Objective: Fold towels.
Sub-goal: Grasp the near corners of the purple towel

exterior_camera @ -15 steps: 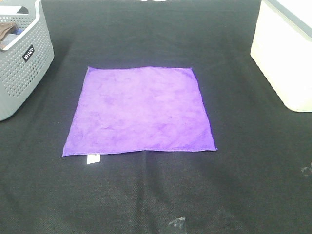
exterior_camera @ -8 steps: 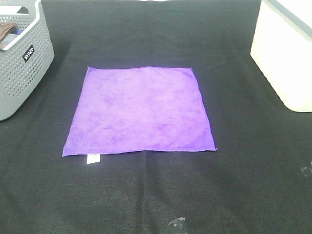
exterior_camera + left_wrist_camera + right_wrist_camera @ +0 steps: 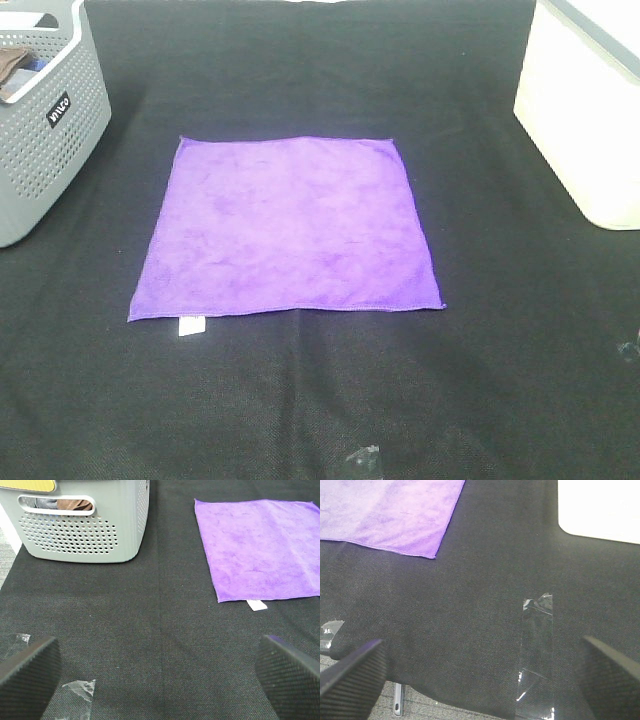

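Note:
A bright purple square towel (image 3: 285, 225) lies spread flat on the black table cloth (image 3: 300, 400), with a small white tag (image 3: 191, 325) at its near left corner. It also shows in the left wrist view (image 3: 260, 545) and in the right wrist view (image 3: 390, 512). Neither arm shows in the exterior high view. My left gripper (image 3: 160, 675) is open and empty, hovering over bare cloth short of the towel's tagged corner. My right gripper (image 3: 480, 675) is open and empty, near the table's front edge, short of the towel's near right corner.
A grey perforated basket (image 3: 45, 120) holding cloths stands at the back left; it also shows in the left wrist view (image 3: 82, 525). A white bin (image 3: 585, 110) stands at the back right. Strips of clear tape (image 3: 537, 645) are stuck on the cloth near the front edge.

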### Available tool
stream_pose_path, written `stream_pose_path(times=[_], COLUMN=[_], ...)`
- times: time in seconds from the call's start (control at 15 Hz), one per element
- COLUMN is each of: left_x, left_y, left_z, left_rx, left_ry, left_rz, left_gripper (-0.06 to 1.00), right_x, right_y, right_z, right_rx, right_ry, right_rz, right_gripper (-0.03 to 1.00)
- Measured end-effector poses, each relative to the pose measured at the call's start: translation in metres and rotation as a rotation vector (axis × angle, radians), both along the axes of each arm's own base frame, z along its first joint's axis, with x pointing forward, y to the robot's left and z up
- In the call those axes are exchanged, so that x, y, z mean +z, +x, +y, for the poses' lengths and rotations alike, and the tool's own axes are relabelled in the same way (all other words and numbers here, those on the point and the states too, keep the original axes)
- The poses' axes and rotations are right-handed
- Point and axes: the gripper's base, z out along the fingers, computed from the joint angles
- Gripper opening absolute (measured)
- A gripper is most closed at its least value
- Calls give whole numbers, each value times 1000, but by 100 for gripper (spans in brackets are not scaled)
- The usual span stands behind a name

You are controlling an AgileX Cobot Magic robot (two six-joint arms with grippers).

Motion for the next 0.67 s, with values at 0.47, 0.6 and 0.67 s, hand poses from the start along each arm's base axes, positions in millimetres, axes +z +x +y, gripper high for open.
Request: stream_pose_path(times=[0.47,0.6,0.67], left_x=[0,0,0], left_y=[0,0,0], left_z=[0,0,0], left_rx=[1,1,1], left_ry=[0,0,0], left_rz=[0,0,0], left_gripper=[99,99,99], right_x=[0,0,0], right_y=[0,0,0], right_z=[0,0,0], right_rx=[0,0,1], right_ry=[0,0,1], right_rz=[0,0,0], right_gripper=[96,96,96])
